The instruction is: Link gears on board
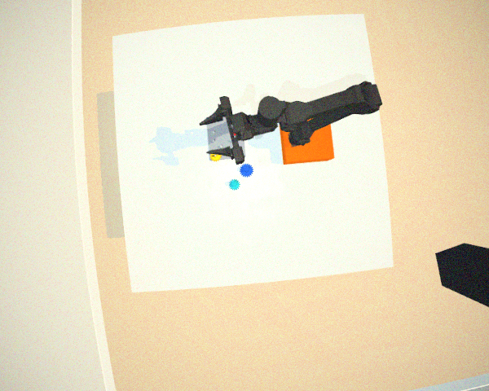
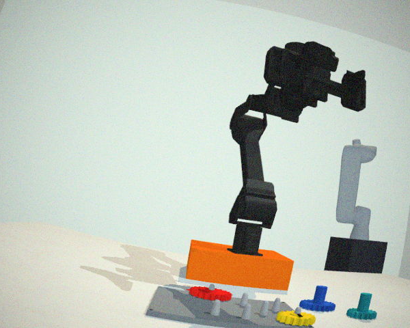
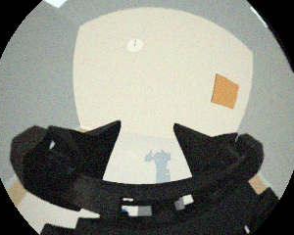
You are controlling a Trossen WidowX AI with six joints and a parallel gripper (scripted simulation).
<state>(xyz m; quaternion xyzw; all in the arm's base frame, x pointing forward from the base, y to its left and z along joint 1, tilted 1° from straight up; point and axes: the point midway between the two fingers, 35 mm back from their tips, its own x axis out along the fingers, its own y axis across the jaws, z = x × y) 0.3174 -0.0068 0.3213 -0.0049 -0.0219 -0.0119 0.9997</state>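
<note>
The grey board (image 1: 223, 142) (image 2: 162, 304) carries a red gear (image 2: 221, 295) on a peg, largely hidden by the arm in the top view. A yellow gear (image 1: 214, 157) (image 2: 288, 318) sits on a peg at the board's opposite end. Several empty pegs stand between them, one of them a short grey peg (image 2: 216, 308). A loose blue gear (image 1: 246, 170) (image 2: 317, 305) and a smaller teal gear (image 1: 234, 184) (image 2: 361, 313) stand on the table beside the board, each with an upright handle. My gripper (image 1: 204, 138) (image 3: 147, 124) is open and empty, high above the board and pointing outward.
The orange base block (image 1: 310, 149) (image 2: 237, 270) of the arm stands beside the board. A black block (image 1: 472, 273) (image 2: 355, 255) stands farther off, with a grey arm shape (image 2: 350, 183) above it. The wrist view shows a wall with an orange square (image 3: 224, 91) and a round white disc (image 3: 134, 45).
</note>
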